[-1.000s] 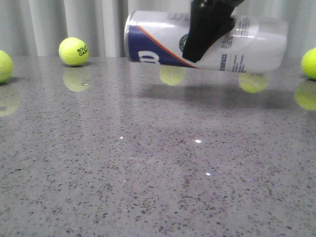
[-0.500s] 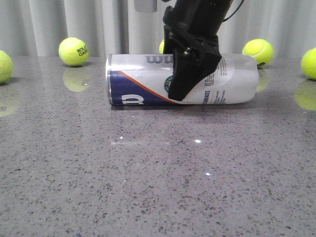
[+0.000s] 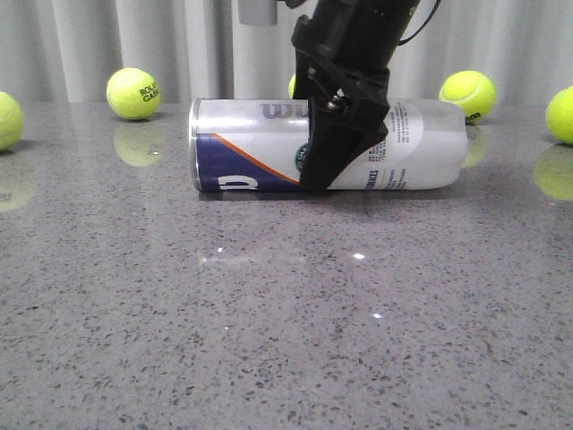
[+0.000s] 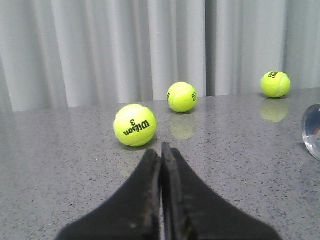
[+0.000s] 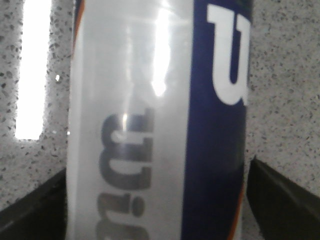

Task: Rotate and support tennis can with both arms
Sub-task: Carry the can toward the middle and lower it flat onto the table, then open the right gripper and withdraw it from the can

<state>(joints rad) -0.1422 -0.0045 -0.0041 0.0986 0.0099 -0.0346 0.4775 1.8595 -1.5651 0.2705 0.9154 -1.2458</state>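
In the front view the right pincer [image 3: 336, 157] came down from the upper middle of the frame and straddled the tennis can [image 3: 260, 157], one black wedge-shaped finger [image 3: 345, 143] crossing the near face of the label just right of the can's middle. The right wrist view showed the tennis can [image 5: 157, 120] filling the space between the two dark fingers [image 5: 280, 200], which sat at the lower left and lower right corners of that frame, spread to the can's width and closed against its sides. The can lay on its side on the worktop [image 3: 286, 322], in the middle of the frame toward the back, its silver rim pointing to the left and its clear end to the right, with the navy band and orange stripe facing forward. The left pincer [image 4: 161, 155] rose from the lower middle of the left wrist view with its two fingers pressed together, holding nothing, and hung over the worktop [image 4: 60, 165]. Beyond it sat a tennis ball marked Wilson 3 [image 4: 135, 125], with two more balls farther back. The worktop was grey speckled stone, glossy enough to mirror the balls, and pale pleated curtains [image 3: 107, 36] closed off the background.
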